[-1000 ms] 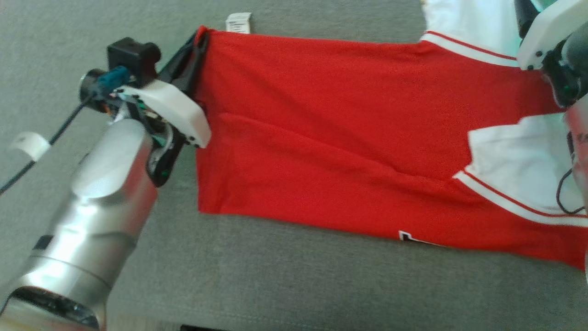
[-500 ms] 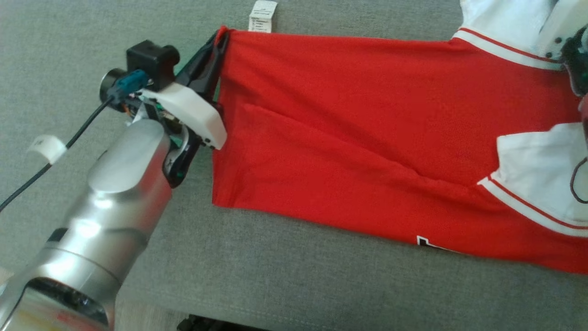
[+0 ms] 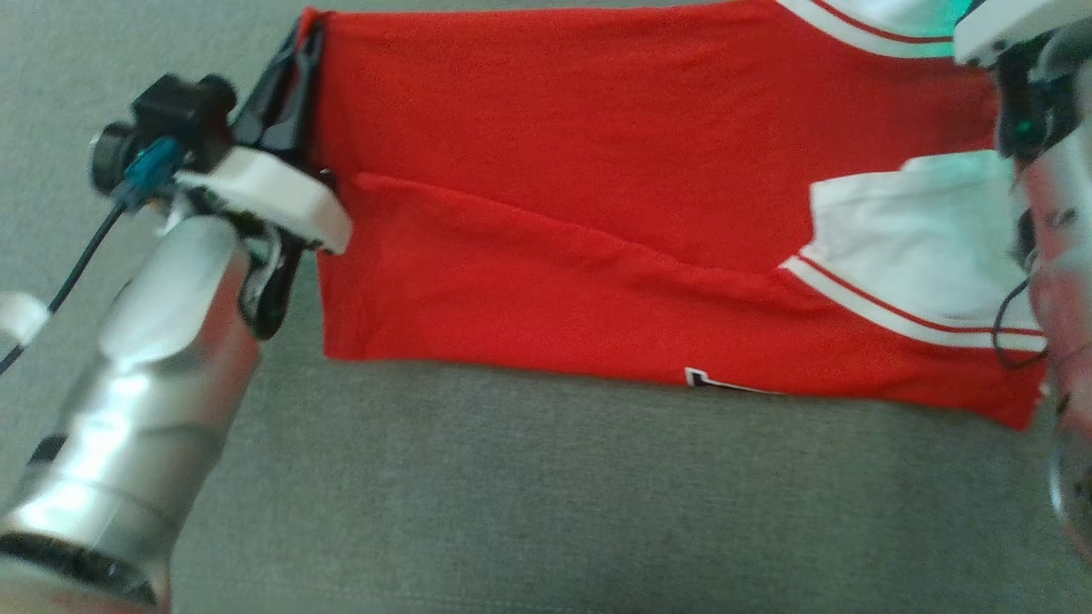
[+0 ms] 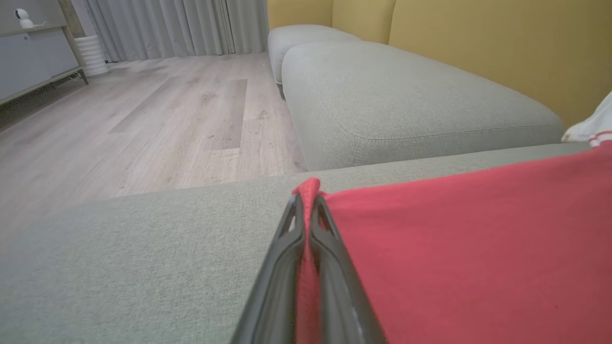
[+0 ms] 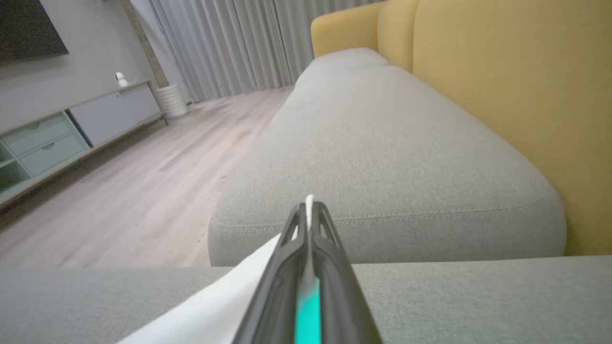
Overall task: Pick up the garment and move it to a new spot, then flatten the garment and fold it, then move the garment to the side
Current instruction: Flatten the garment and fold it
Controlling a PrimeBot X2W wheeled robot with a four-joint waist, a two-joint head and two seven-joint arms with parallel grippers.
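**One jersey, clamped at two points by two closed grippers**

Head view. One garment [image 3: 554, 170], a red jersey, lies spread across one grey seat cushion [image 3: 512, 495]. Its hem end is toward the robot's left and its sleeve end toward the right. Two white sleeves show. One [image 3: 904, 239] is folded over the red body, with striped trim along its edge. The other [image 3: 862, 13] is cut by the top edge of the view. One long crease [image 3: 546, 243] runs slantwise across the body. One fragment of black-and-white number print [image 3: 712, 381] shows at the near edge. The left gripper [image 3: 307, 30] sits at the far left corner of the hem. One black cable [image 3: 68, 273] trails from its wrist.

Left wrist view. The two dark fingers [image 4: 282, 267] are pressed together on the red hem corner. A small tuft of red cloth rises just past the tips.

Right wrist view. The right gripper [image 5: 310, 208] has its two fingers pinched together on a thin fold of the garment's white cloth. That cloth trails down to the left onto the cushion. Beyond lie two further grey cushions [image 5: 382, 143] [image 5: 344, 57] and one yellow backrest [image 5: 516, 95]. Also visible are one wooden floor [image 5: 158, 181], one sideboard [image 5: 71, 124] and grey curtains [image 5: 229, 48].
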